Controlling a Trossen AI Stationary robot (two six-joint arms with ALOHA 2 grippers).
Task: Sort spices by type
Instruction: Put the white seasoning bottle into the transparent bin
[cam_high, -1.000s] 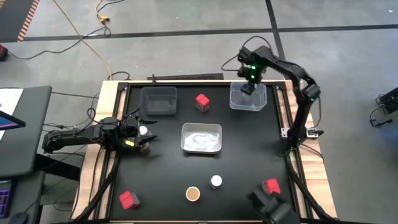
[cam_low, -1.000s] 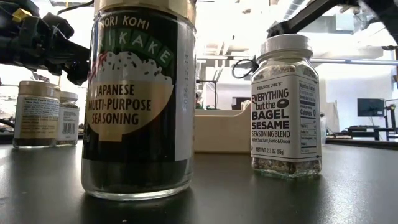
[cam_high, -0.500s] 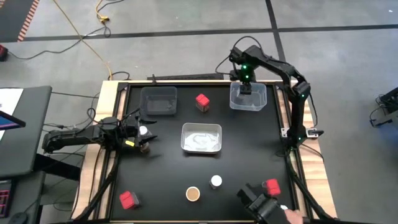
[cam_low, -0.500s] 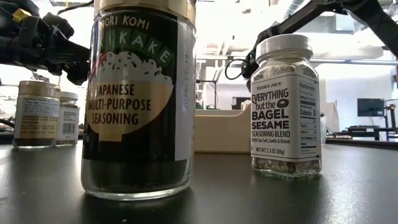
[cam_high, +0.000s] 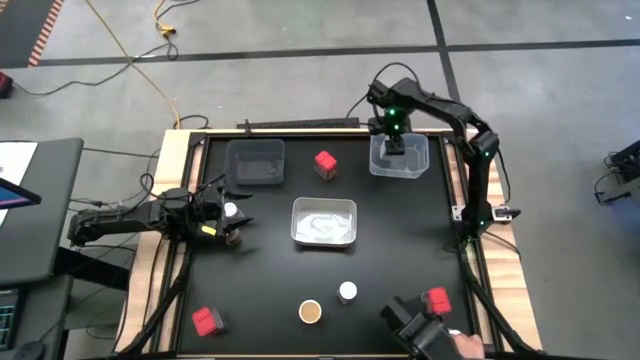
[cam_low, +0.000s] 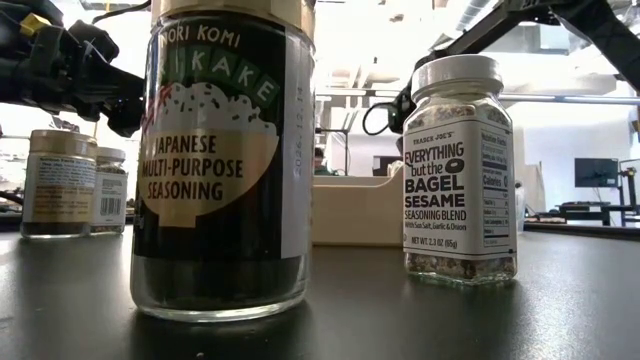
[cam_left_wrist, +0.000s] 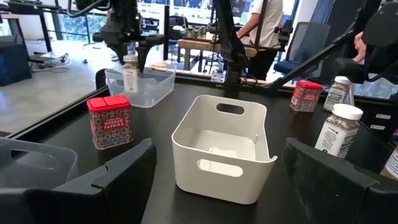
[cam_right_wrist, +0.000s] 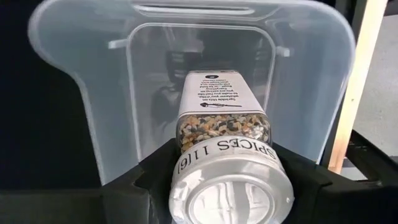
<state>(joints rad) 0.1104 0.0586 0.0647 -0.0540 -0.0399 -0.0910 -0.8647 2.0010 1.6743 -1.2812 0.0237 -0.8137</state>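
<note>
My right pincer hangs over the clear tray at the far right corner of the surface, clamped on a white-lidded spice jar by its neck; the jar's body points down into the tray. My left pincer hovers at the left edge of the surface, its fingers spread fairly wide and holding nothing, with a white-lidded jar and a brown-topped jar close beside it.

Elsewhere, a red spice tin stands between the smoky tray at the far left and the clear tray. The white bin sits mid-surface with nothing in it. Toward the near edge stand another brown-topped jar and a white-lidded jar just beside each other, a red tin at the near left and another red tin at the near right. A person's hand shows just past that last tin.
</note>
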